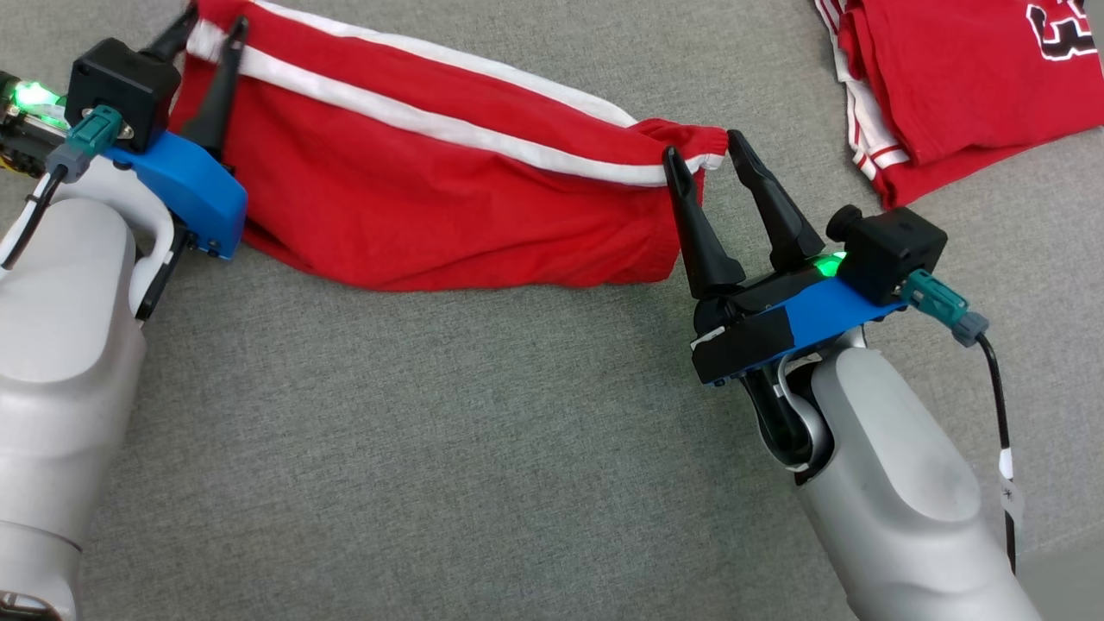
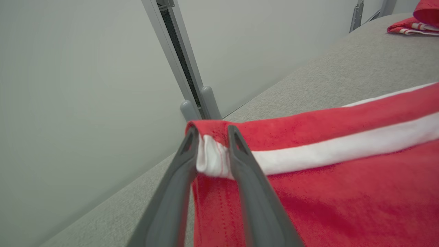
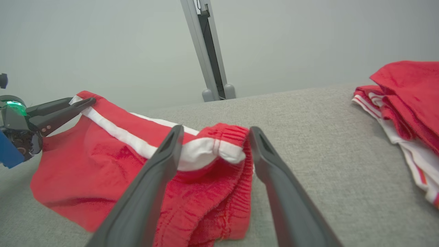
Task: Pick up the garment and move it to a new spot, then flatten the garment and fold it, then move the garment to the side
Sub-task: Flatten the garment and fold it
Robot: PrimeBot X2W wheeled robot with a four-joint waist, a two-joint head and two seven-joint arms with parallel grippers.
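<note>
Head view: right gripper point(image 1: 703, 148), jaws spread wide, straddles one end of the red garment point(image 1: 414, 207). The left gripper point(image 1: 214, 21) has its jaws slightly parted around the opposite corner, pinch unclear. The garment lies stretched on the grey table point(image 1: 431, 448). Best to draw both jaws straight back without dragging cloth. Folded red clothes point(image 1: 949, 78) lie apart from the garment's right end.

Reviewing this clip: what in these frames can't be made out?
Print on the folded red jersey: head view, cut by the top edge.
Whether the red garment is shorts or trousers: folded over itself, every view.
Whether the left gripper pinches the white hem: left wrist view, cloth fills the gap between fingers.
</note>
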